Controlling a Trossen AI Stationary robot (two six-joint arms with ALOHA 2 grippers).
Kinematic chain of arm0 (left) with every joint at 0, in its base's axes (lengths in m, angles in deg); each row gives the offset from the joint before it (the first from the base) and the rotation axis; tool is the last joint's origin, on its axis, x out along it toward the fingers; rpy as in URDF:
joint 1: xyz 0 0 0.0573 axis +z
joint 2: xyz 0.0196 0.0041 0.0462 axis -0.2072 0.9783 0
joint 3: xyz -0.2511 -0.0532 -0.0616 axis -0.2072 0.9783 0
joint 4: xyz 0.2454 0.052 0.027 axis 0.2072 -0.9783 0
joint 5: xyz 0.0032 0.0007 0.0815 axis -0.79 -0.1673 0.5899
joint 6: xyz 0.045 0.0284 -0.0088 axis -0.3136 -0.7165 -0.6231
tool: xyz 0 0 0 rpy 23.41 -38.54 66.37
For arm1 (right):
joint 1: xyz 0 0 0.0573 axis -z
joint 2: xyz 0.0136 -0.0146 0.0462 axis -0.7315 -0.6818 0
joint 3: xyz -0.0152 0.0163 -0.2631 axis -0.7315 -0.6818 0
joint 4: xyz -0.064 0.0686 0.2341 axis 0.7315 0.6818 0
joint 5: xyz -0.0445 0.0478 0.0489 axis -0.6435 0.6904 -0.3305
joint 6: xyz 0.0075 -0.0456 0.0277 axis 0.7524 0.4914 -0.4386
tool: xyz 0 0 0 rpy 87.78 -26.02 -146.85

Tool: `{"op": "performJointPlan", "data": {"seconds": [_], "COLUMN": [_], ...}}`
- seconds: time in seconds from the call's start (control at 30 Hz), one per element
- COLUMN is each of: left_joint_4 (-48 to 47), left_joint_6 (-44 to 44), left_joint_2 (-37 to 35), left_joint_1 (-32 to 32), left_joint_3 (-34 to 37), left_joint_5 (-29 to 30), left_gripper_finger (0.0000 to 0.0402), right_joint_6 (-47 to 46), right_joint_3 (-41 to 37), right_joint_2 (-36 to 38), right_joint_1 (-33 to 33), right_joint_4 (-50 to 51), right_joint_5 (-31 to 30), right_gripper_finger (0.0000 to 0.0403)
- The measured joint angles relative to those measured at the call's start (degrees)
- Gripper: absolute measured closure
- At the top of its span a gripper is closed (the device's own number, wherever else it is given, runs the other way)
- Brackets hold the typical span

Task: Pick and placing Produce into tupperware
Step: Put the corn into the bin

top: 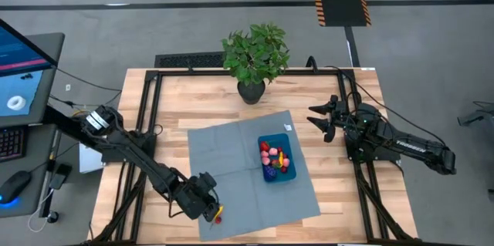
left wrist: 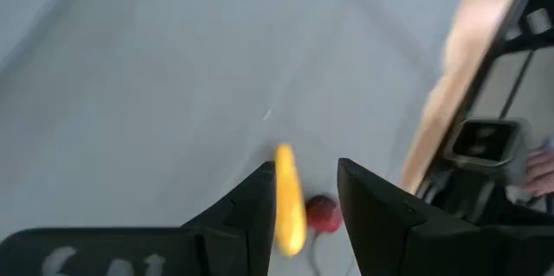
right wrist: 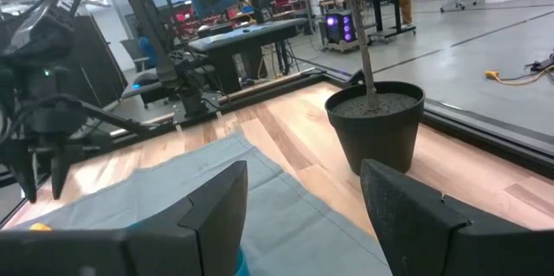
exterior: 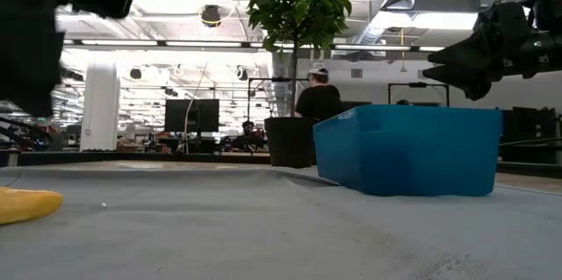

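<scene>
- The left tool point(top: 210, 209) hangs low over the front edge of the mat point(top: 224, 153). Its two dark fingers point(left wrist: 251, 211) stand a little apart, empty, straddling a slim yellow piece point(left wrist: 287, 198).
- That yellow piece is smooth and tapered like a banana. It lies on the mat between the fingers, and I cannot tell whether they touch it.
- A small round red piece point(left wrist: 324, 214) with a thin stalk sits just beside the yellow one, on the side toward the mat's edge.
- The mat is a flat grey-blue cloth with a faint weave. The wooden plank surface point(top: 177, 99) shows past its border, close to the left tool, with the dark frame rail point(left wrist: 485, 146) beyond.
- The tub point(top: 276, 159) is shallow blue plastic with rounded corners. It stands on the mat well away from the left tool, and open cloth lies between them.
- The tub holds a heap of red, pink and yellow bits and one blue-purple cluster point(top: 270, 173).
- The right tool point(top: 323, 120) waits with its fingers spread and nothing held. It is above bare wood, near the tub's far side, with the potted plant point(top: 255, 57) ahead of it.
</scene>
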Motion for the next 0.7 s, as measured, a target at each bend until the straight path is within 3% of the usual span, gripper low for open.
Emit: {"op": "performJointPlan", "data": {"seconds": [0.17, 0.5, 0.7], "left_joint_4": [-0.72, -14.74, -16.78], "left_joint_6": [0.81, 2.35, 2.33], "left_joint_2": [4.11, 7.18, 11.82], "left_joint_1": [-0.54, -0.71, -0.89], "left_joint_3": [-2.36, -9.84, -12.63], "left_joint_5": [-3.05, 1.02, -3.65], "left_gripper_finger": [0.0288, 0.0288, 0.0288], "right_joint_6": [0.00, 0.00, 0.00], "right_joint_3": [0.00, 0.00, 0.00], "right_joint_2": [0.00, 0.00, -0.28], "right_joint_1": [0.01, 0.00, 0.01], "right_joint_4": [0.00, 0.00, -0.09], "right_joint_5": [0.00, 0.00, 0.00], "right_gripper_finger": [0.0154, 0.0154, 0.0154]}}
